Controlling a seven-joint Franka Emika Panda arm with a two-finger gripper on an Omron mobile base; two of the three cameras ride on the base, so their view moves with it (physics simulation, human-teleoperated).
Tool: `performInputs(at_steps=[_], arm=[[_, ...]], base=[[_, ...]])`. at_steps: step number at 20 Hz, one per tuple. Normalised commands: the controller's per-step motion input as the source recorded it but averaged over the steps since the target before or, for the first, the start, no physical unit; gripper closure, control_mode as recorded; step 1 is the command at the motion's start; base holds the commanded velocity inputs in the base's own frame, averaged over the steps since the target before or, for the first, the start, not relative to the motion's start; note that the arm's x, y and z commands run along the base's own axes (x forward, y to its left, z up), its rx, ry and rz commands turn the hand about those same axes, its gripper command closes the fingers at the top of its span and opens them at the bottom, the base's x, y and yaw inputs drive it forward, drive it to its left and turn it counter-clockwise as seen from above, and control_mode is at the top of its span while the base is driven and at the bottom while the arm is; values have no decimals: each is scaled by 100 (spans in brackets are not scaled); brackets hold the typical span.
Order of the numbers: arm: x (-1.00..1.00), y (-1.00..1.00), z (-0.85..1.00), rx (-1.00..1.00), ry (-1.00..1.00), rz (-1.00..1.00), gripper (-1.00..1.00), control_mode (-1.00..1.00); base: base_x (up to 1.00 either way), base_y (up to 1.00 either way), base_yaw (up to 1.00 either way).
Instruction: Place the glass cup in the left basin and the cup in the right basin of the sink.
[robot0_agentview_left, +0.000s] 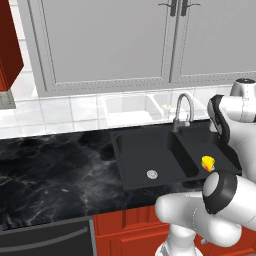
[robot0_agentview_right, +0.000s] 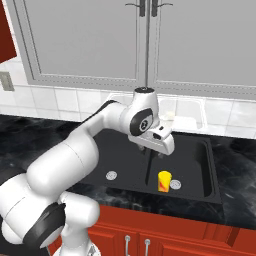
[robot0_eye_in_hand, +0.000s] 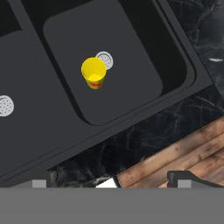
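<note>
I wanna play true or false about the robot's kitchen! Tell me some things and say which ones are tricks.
1. The yellow cup stands upright in the narrower right basin. True.
2. The cup lies tipped over on the counter. False: it stands in the sink.
3. The gripper holds the cup. False: it is well above it, holding nothing.
4. A silver drain sits right beside the cup. True.
5. The sink is white. False: it is black.

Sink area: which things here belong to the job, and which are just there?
Job:
cup, upright in the right basin
left basin
sink
claw

Just there:
faucet
counter
cabinet doors
</note>
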Motion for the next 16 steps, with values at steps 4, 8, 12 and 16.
performInputs(at_steps=[4, 8, 12, 16], arm=[[0, 0, 0, 0, 0, 0, -100, -100], [0, 0, 0, 0, 0, 0, -100, -100], [0, 0, 0, 0, 0, 0, -100, 100], [0, 0, 0, 0, 0, 0, -100, 100]], base=[[0, 0, 0], [0, 0, 0], [0, 0, 0], [0, 0, 0]])
